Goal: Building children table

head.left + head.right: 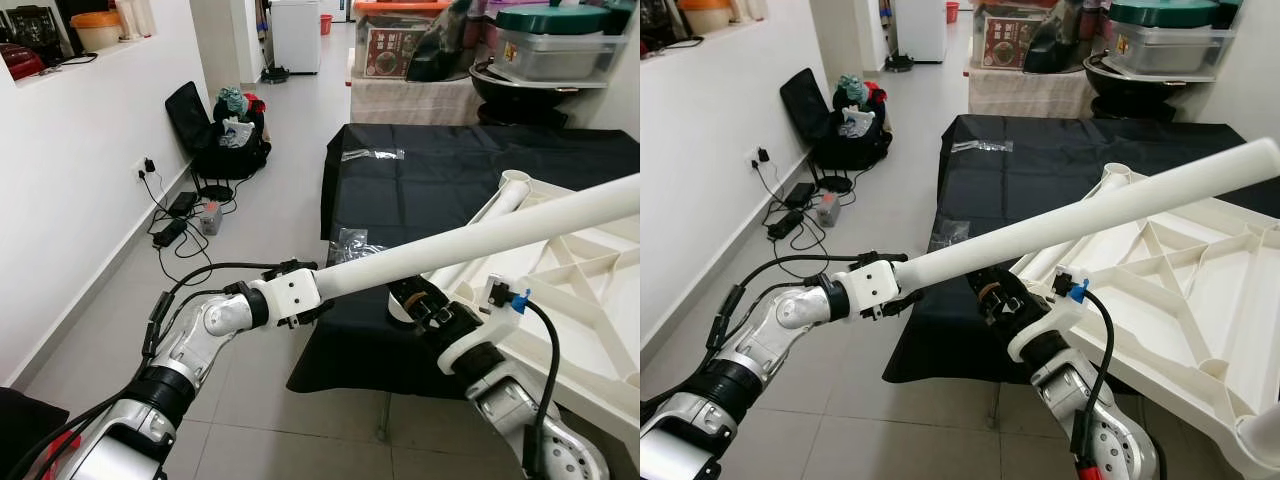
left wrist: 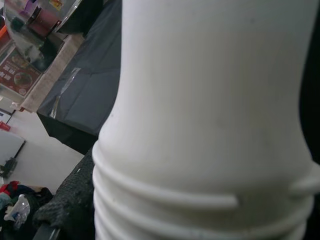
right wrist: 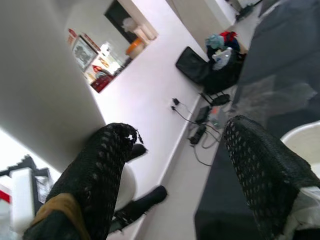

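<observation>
A long white table leg (image 1: 480, 235) runs slantwise across the view. My left gripper (image 1: 300, 295) is shut on its lower, threaded end (image 2: 200, 125), with one black finger (image 2: 70, 200) beside the threads. The white children's table top (image 1: 590, 290) lies upside down on a black cloth (image 1: 430, 180), ribs facing up. A second white leg (image 1: 500, 195) lies along the top's left edge. My right gripper (image 1: 415, 300) sits under the held leg by the table top's corner. It is open, its fingers (image 3: 260, 170) spread wide with nothing between them.
Two clear plastic bags (image 1: 372, 154) (image 1: 350, 243) lie on the cloth. By the left wall are a black bag with clothes (image 1: 225, 130), a power strip and cables (image 1: 170, 232). Boxes and containers (image 1: 550, 50) stand behind the cloth. Tiled floor (image 1: 260, 380) lies at the near left.
</observation>
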You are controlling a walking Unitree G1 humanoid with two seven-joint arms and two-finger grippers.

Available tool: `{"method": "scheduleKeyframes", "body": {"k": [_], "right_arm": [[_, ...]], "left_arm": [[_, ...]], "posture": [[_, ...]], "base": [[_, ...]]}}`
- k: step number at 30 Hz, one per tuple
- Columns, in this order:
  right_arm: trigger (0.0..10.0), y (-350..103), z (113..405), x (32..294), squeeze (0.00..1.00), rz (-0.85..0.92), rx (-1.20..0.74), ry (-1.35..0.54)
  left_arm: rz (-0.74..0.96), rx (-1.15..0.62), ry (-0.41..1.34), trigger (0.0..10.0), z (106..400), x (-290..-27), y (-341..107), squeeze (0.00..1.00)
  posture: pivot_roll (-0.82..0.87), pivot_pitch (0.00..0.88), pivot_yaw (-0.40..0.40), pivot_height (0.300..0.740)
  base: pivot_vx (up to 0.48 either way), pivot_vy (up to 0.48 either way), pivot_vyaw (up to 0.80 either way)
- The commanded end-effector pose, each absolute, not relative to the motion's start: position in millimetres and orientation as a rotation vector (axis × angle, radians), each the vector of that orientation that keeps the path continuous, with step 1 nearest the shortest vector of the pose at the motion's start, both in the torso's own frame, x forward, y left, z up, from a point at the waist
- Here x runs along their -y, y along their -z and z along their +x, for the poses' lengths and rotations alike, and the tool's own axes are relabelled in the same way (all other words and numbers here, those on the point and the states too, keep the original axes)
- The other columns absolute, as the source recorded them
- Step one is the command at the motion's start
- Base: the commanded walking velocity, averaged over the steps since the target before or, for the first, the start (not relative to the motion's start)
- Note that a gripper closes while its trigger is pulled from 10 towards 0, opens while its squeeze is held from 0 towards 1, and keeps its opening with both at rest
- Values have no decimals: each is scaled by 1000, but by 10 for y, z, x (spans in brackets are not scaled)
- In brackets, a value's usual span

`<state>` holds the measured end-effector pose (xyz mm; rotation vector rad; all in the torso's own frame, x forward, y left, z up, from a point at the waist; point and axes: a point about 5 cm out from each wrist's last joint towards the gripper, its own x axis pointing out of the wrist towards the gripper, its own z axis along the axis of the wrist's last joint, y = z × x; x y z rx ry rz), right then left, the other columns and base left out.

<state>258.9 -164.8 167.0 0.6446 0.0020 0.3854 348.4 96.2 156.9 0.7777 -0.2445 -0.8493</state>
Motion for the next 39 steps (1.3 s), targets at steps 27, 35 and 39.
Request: {"method": "scheduleKeyframes", "body": {"k": [27,35,39], "right_arm": [[10000,-1664,2497,1722,0,600,23,-392],[10000,-1745,2392,1564,0,642,55,-546],[10000,-1810,2412,1467,0,702,84,-581]], "left_arm": [[769,255,763,10000,3555,-1067,-1627,0],[769,257,735,10000,3595,-1108,-1667,0],[767,253,738,10000,3584,-1099,-1643,0]], "posture": [[16,0,-6,740],[24,0,-7,740],[24,0,-7,740]], "base": [[0,0,0],[0,0,0],[0,0,0]]}}
